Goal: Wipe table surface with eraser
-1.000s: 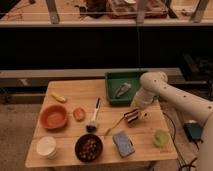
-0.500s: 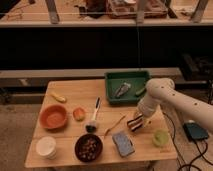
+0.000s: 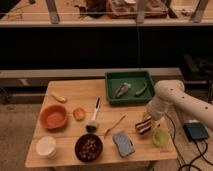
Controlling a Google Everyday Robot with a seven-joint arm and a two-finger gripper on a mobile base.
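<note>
A: Item one, the desk point(image 3: 70, 90)?
B: Light wooden plank top, rectangular, the largest flat thing in view. It carries most of what is listed below.

A: The eraser point(image 3: 144, 124)?
B: Small dark block with pale pinkish stripes, at the right part of the desk, in front of the green tray point(image 3: 128, 76) and just left of a pale green cup point(image 3: 161, 137). It lies right at the tip of the arm.

A: The pincer point(image 3: 146, 121)?
B: At the end of the white arm point(image 3: 172, 97) that reaches in from the right. It is a little above the desk, right at the eraser. Whether it is clenched on the block or shut on nothing, I cannot tell.

A: Contents of the green tray?
B: A crumpled silvery object point(image 3: 121, 89) to the left and a small green piece point(image 3: 141, 90) to the right. The tray sits at the back right of the desk.

A: Middle of the desk?
B: A white-handled brush point(image 3: 93, 116) with a dark head, lying roughly front to back. Beside it to the right, a thin tan stick point(image 3: 115, 125), set aslant. In front of that, a blue-grey rectangular pad point(image 3: 123, 143) near the front edge.

A: Left side?
B: An orange bowl point(image 3: 53, 116); a small orange item point(image 3: 79, 114) just right of it; a yellow piece point(image 3: 58, 97) behind them, near the far left corner; a white cup point(image 3: 46, 147) at the front left; a dark bowl point(image 3: 89, 148) of brownish pieces next to that cup.

A: Off the desk?
B: A dark box point(image 3: 195, 131) with cables, on the floor at the right.
</note>
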